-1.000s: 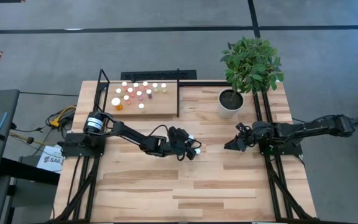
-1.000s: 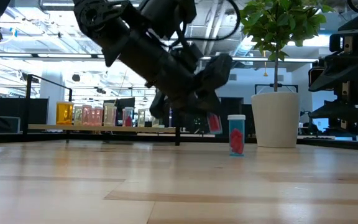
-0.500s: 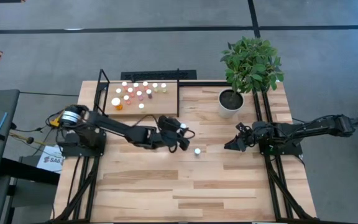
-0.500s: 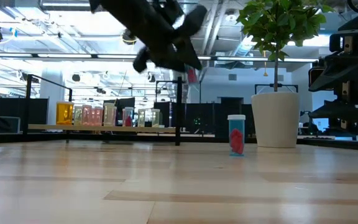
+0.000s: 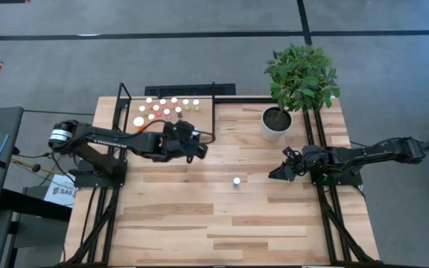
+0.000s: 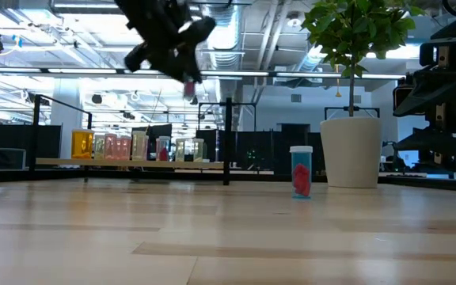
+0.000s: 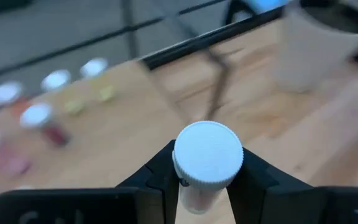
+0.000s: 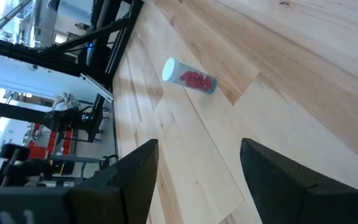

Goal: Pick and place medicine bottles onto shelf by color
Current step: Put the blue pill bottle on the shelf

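Left gripper is clamped on a white-capped bottle, fingers pinching the body just under the cap, cap facing the wrist camera. In the high view it sits off the shelf's front right corner, raised clear of the tabletop; low view shows the bottle hanging well above the shelf board with reddish contents. Right gripper is parked near the table's right edge, jaws spread wide, holding nothing. One bottle left on the table: upright, white cap, red contents, around mid-table between the two grippers, well apart from both; right wrist view looks straight at it. Shelf already carries the sorted set in the back left corner region, white caps with red, orange and yellowish bodies. Handling, my read: small rigid plastic, light, smooth wall so likely slippery; narrow base, so probably tips easily on release. Best hold looks like across the body right below the cap, as the left has it. For the held one, I'd guess the reds group is the target, so set down upright and avoid knocking neighbours. Plant pot stands near the back right, out of the way.
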`<state>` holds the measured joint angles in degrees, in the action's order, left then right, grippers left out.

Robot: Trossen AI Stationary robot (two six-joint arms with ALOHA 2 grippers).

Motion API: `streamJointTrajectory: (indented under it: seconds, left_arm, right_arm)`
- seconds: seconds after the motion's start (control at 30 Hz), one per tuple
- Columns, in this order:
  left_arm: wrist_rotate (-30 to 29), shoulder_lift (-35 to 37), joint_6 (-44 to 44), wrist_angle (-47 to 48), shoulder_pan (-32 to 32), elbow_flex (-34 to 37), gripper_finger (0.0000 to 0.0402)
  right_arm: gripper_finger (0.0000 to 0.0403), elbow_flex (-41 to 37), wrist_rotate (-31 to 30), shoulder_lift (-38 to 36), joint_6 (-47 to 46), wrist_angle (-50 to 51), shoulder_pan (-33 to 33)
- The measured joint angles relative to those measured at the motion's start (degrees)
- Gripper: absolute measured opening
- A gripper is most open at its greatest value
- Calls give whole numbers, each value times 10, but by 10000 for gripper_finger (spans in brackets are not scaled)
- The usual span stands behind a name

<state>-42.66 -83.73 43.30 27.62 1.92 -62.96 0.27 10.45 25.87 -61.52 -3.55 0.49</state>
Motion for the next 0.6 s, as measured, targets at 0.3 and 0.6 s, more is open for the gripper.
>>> streamJointTrajectory:
  seconds: [0.3,0.6]
  left_arm:
    - [2,-7,120,4,-78,54,90]
    - [3,-7,92,-89,-135,120,90]
  right_arm:
    - [249,0,0,0,0,0,0]
    - [249,0,0,0,0,0,0]
